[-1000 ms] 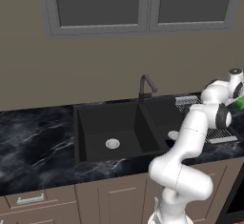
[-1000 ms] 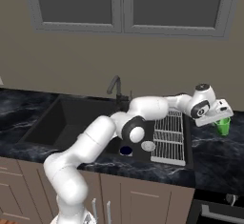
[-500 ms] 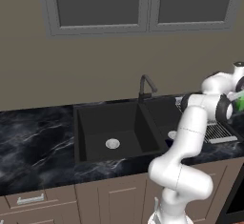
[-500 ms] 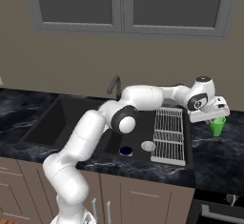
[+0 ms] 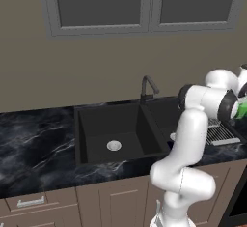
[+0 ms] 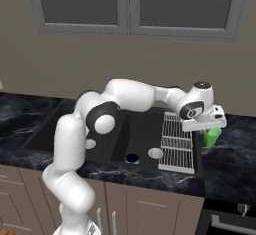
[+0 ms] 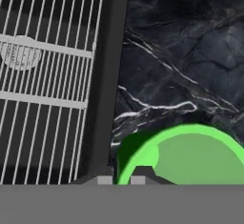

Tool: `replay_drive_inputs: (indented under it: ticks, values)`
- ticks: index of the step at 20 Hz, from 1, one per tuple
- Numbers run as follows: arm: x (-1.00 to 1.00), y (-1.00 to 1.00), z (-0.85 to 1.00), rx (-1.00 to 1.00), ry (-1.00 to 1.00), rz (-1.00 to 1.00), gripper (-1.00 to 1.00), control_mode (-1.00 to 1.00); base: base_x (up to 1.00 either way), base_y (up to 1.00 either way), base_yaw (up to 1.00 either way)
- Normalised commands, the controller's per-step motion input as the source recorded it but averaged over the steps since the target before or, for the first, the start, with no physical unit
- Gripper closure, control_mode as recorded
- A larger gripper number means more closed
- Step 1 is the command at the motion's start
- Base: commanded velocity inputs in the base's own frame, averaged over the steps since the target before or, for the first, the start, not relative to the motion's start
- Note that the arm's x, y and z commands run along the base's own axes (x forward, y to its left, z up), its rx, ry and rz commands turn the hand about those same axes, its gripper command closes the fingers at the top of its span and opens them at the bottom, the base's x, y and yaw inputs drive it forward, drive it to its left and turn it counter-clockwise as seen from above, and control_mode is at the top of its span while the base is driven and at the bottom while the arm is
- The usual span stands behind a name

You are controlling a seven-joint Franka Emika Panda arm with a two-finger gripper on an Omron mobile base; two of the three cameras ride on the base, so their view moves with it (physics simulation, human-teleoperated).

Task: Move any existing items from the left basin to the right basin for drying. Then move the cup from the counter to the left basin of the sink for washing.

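Cup (image 6: 211, 137) apparently moved toward sink in gripper (image 7: 125, 179).

Even, soft light all round, with no clear source. The counter (image 5: 34, 139) shines a little along its pale veins. The sink (image 5: 113, 129) stays flat and dark, barely shadowed. Edges look slightly soft and blocky, without distortion.

The cup (image 7: 190, 156) at the jaws looks like smooth bright green plastic. Beyond it the counter (image 7: 181, 51) is glossy black marble, white-veined. Beside that, the rack (image 7: 43, 75) is thin silvery wire.
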Motion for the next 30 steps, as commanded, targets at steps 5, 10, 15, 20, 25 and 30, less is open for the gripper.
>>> replay_drive_inputs:
  ticks: [5, 10, 15, 20, 25, 30]
  values:
    - [-0.59, 0.99, 0.22, 0.0, -0.11, 0.04, 1.0, -1.0, 0.0, 0.0, 0.0]
    - [-0.38, 1.0, 0.15, 0.0, -0.01, 0.05, 1.0, -1.0, 0.0, 0.0, 0.0]
    - [-0.16, 1.0, 0.31, 0.0, 0.0, 0.04, 1.0, -1.0, 0.0, 0.0, 0.0]
    - [-0.01, 1.0, 0.49, 0.0, 0.01, 0.07, 1.0, -1.0, 0.0, 0.0, 0.0]
    - [-0.01, 1.0, 0.35, 0.0, 0.0, 0.14, 1.0, -1.0, 0.0, 0.0, 0.0]
    - [0.0, 0.96, 0.06, 0.01, 0.0, 0.17, 1.0, -1.0, 0.0, 0.0, 0.0]
